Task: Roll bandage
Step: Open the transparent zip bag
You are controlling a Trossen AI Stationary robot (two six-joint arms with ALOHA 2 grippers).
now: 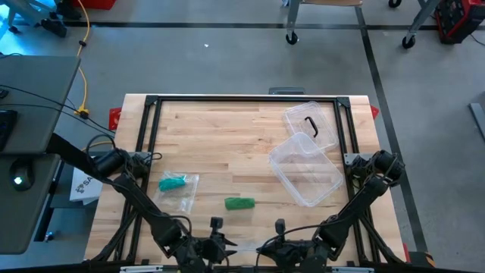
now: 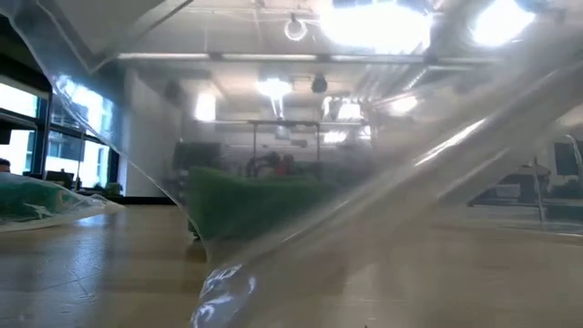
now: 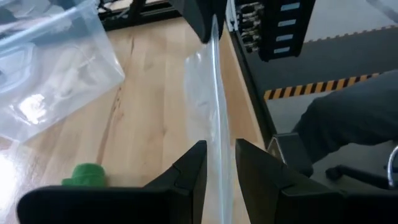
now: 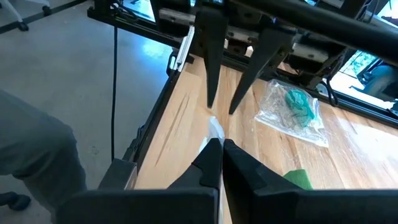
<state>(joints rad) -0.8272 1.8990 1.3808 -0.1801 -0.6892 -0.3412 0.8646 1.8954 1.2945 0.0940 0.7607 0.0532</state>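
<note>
Both claws meet at the counter's [image 1: 227, 136] near edge, the left claw [image 3: 219, 163] part open around a clear plastic bag and the tight-shut right claw [image 4: 220, 149] pinching it, while the green bandage roll [image 1: 239, 202] lies untouched nearby, apparently already wound.

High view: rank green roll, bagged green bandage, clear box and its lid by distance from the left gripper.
From the left gripper:
1. Green roll, just ahead on the table.
2. Bagged green bandage, on the left side.
3. Clear box, on the right.
4. Lid, far right corner.
</note>
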